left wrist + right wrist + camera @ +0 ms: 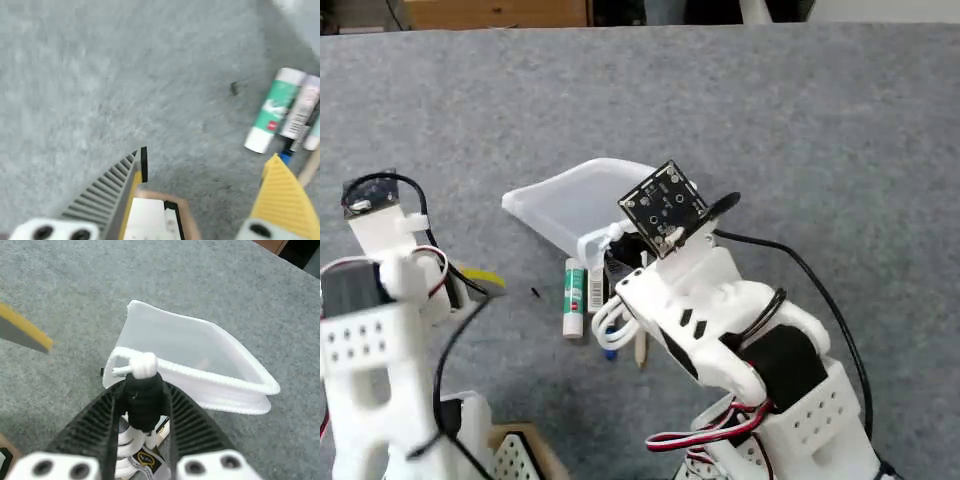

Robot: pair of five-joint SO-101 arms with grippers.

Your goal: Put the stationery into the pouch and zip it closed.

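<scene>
A translucent white pouch [582, 196] lies open near the table's middle, and its zipped rim [210, 375] faces my right gripper [144, 392]. That gripper [613, 262] is shut on a coiled white cable [145, 405] with a black strap, held right at the pouch mouth. Just in front of the pouch lie a green-and-white glue stick [574, 297], a white stick [595, 290], a blue pen [286, 155] and a pencil [640, 350]. My left gripper [207, 160] hangs open and empty over bare carpet, left of the glue stick [272, 112].
Grey carpet [800, 130] covers the table. A small black speck [535, 293] lies between the left gripper and the sticks. A cardboard corner [525, 450] sits by the left arm's base. A wooden edge [495, 12] runs along the far side.
</scene>
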